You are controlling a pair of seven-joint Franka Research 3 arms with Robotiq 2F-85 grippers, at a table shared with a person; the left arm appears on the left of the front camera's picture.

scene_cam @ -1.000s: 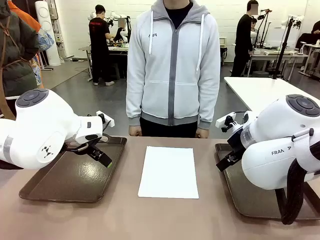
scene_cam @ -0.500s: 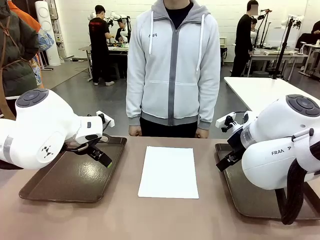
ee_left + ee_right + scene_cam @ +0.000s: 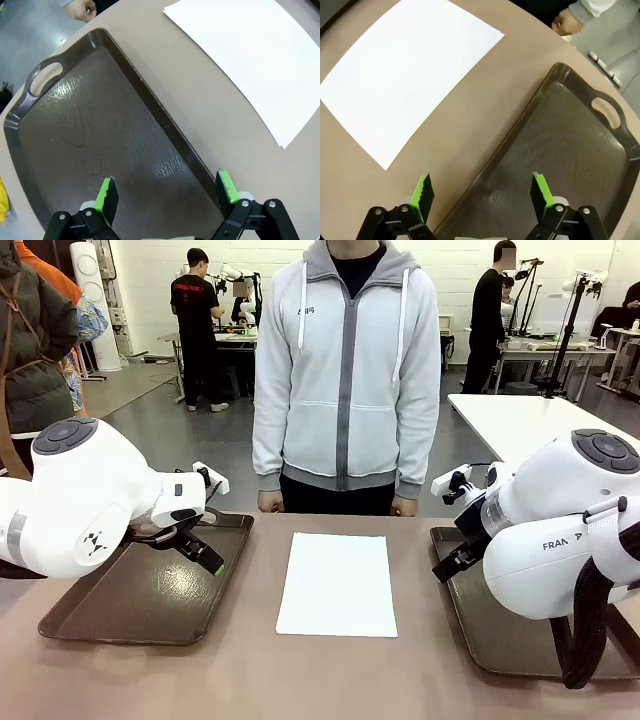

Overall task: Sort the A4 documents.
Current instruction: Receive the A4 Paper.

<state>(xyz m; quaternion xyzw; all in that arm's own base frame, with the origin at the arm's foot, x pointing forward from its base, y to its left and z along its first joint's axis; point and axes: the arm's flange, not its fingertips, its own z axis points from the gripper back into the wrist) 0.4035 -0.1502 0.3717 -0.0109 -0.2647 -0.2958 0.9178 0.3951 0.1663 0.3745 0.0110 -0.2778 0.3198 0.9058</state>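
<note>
The table (image 3: 250,680) is brown and fills the lower part of the front view. A person (image 3: 345,370) in a light grey zip jacket stands at its far side, in the middle. The left arm (image 3: 70,500) comes in over the left tray (image 3: 120,610), and the right arm (image 3: 560,530) comes in over the right tray (image 3: 490,635). Both trays are dark brown, and each has a handle hole at its far end. No paper lies in either tray.

The paper (image 3: 338,583) lies flat on the table between the two trays, apart from both, with its short edge toward the person. I cannot tell if it is one sheet or several.

The left gripper (image 3: 166,189) hangs above the left tray, near the rim on the side of the paper. Its jaws are wide apart and hold nothing. The right gripper (image 3: 481,187) hangs above the rim of the right tray, also on the side of the paper. Its jaws are wide apart too, with nothing between them.

The person's hands (image 3: 268,502) are low, at the far edge of the table, away from the paper.
</note>
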